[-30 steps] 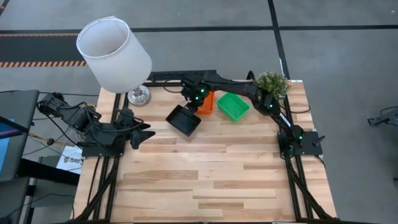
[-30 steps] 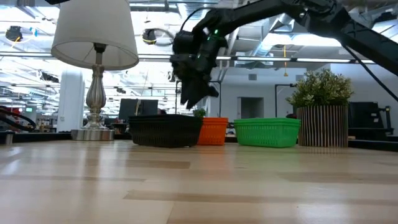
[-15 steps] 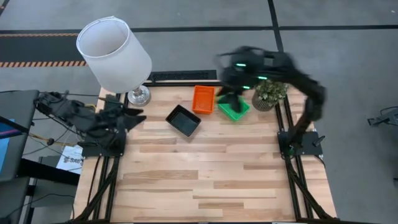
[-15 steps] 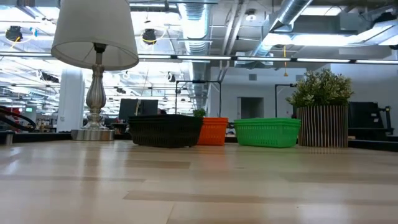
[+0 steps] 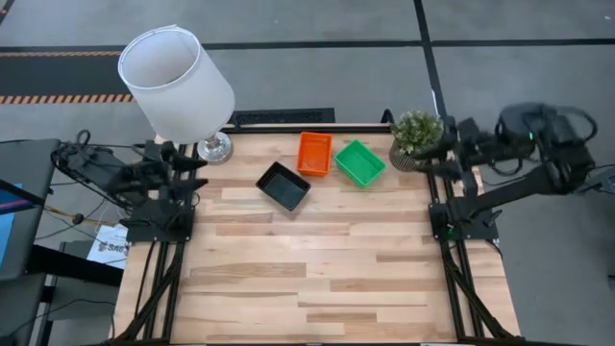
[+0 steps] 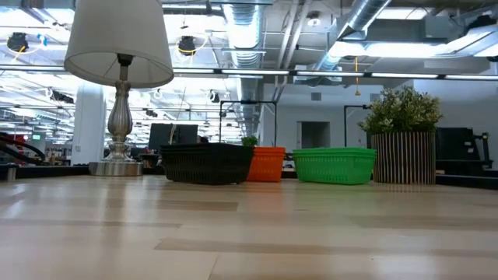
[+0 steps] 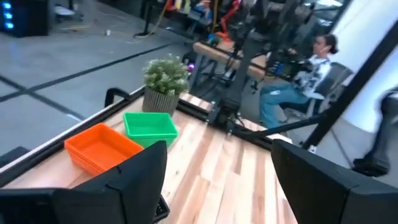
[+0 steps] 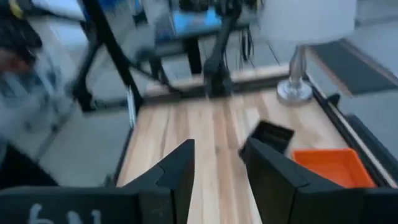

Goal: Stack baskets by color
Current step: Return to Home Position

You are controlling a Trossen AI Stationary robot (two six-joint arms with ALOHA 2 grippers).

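Right arm (image 5: 514,159) has swung off the green pile and is still moving, its elbow outside the bench's right edge and its claw by the plant; left arm (image 5: 144,183) has pulled in a little at the left edge. The piles have not shifted.

Bench (image 5: 317,279): one, light wood slats, near half bare.
Lamp (image 5: 178,82): one, white shade and silver foot, far left corner.
Arms: two, both clear of the baskets.
Potted plant (image 5: 418,135): one, far right corner, just beside the right arm.
Baskets: three piles, one per colour, all on the far half of the bench. Orange pile (image 5: 314,153) far centre. Green pile (image 5: 360,161) just right of it, turned at an angle, small gap between. Black pile (image 5: 283,185) nearer and to the left of orange, also turned, just beside it. How many baskets sit in each pile cannot be told.

Left claw (image 7: 214,186): fingers wide apart, nothing between, facing across the bench to the right.
Right claw (image 8: 221,180): fingers narrowly parted, holding nothing, facing left toward the lamp.
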